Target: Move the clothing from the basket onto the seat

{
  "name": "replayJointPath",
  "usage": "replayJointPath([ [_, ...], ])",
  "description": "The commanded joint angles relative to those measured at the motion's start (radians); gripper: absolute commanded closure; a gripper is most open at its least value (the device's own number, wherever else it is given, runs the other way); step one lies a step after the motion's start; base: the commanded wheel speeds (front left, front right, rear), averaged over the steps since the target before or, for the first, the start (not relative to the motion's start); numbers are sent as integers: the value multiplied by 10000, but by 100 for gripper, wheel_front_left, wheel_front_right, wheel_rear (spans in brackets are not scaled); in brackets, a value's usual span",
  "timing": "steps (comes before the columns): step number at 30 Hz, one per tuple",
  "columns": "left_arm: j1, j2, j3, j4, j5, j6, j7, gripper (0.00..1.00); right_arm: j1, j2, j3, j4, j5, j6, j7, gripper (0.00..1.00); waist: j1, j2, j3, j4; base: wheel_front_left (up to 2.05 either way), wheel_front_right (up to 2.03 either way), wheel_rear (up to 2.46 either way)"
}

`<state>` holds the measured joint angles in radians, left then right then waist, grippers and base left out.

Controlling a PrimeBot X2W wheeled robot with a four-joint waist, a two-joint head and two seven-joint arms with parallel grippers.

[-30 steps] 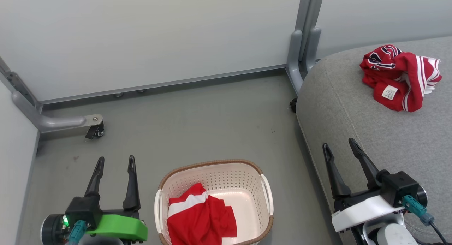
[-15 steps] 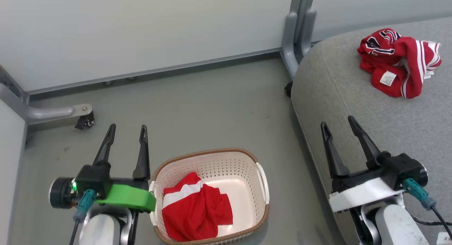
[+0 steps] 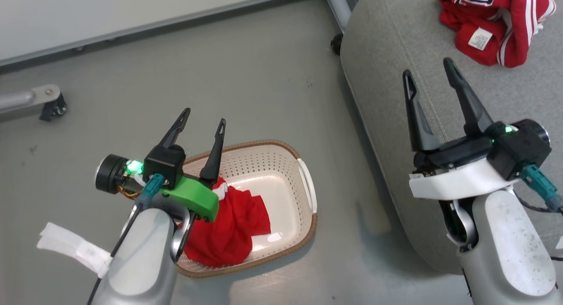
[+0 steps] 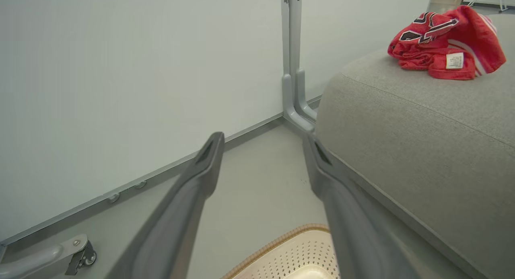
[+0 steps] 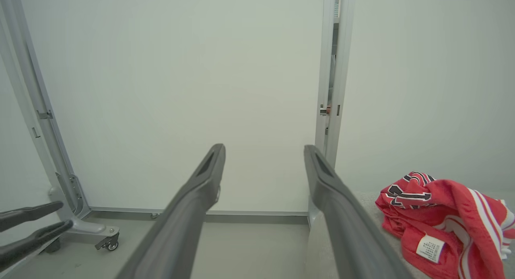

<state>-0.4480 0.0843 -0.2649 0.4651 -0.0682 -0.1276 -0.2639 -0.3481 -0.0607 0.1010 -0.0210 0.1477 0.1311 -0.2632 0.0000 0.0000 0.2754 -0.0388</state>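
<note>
The cream basket (image 3: 303, 182) with a brown rim stands on the floor and holds one red garment (image 3: 231, 226) with a white stripe. My left gripper (image 3: 204, 118) hangs open above the basket's left end, its green wrist covering part of the cloth. A second red garment (image 3: 488, 21) with navy lettering and a white label lies crumpled on the grey seat (image 3: 396, 41), also seen as the garment (image 4: 444, 42) on the seat (image 4: 422, 122) and as the garment (image 5: 446, 226). My right gripper (image 3: 429, 67) is open over the seat's front edge, empty.
White wall panels with grey metal posts (image 4: 291, 70) stand behind. A caster foot (image 3: 48, 105) rests on the grey floor at the left. A strip of white tape (image 3: 72, 248) hangs by my left forearm. Open floor lies between basket and seat.
The head camera has tilted down and the scene slid up. My left gripper has lowered and moved right, from beside the basket to over its left end. The right gripper has lifted.
</note>
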Motion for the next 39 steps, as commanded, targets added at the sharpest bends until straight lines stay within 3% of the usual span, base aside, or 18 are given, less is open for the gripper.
replayJointPath([
  [1, -422, 162, -124, 296, 26, -24, -7, 0, -358, -33, 14, -130, -21, -7, -22, 0, 0, 0, 1345, -759, 0, 0, 0],
  [13, -2615, 713, -1567, 3484, -31, -33, -8, 0, -2080, 26, 266, -688, 39, -7, -22, 0, 0, 0, 3744, -1337, 0, 0, 0],
  [25, -4272, 1290, -2510, 6450, 192, -35, -3, 0, -2837, 86, 624, -1064, 106, -7, -22, 0, 0, 0, 5345, -1819, 0, 0, 0],
  [33, -5327, 1701, -3111, 7660, 619, -34, 282, 0, -3107, 97, 731, -1449, 96, -7, -22, 0, 0, 0, 6289, -1966, 0, 0, 0],
  [39, -5825, 1970, -3485, 8016, 924, 85, 1104, 0, -3222, 95, 780, -1695, 76, -7, -22, 0, 0, 0, 6806, -1977, 0, 0, 0],
])
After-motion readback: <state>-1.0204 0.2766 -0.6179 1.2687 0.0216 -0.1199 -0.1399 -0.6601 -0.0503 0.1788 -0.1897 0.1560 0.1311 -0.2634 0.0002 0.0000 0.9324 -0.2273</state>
